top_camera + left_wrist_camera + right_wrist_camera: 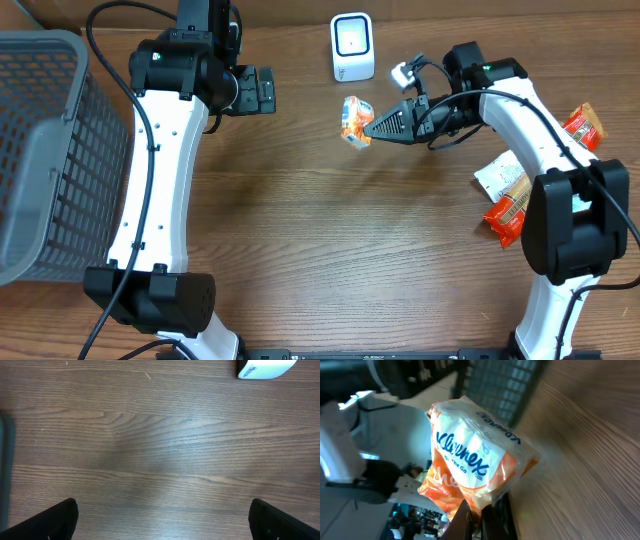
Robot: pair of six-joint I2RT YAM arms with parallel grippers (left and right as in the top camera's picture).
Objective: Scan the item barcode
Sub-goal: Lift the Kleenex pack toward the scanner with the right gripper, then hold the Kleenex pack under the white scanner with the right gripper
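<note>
The tissue pack (475, 470) hangs pinched at its edge in the right gripper (481, 517), aloft near the scanner (352, 46); the left gripper (266, 90) stands wide and empty; presenting seems in hand; next, the barcode must face the scanner's window.

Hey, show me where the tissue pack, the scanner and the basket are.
tissue pack (355, 121), overhead view, middle of its orange wrapper.
scanner (352, 40), overhead view, its white front face.
basket (45, 150), overhead view, bare grey mesh inside.
</note>
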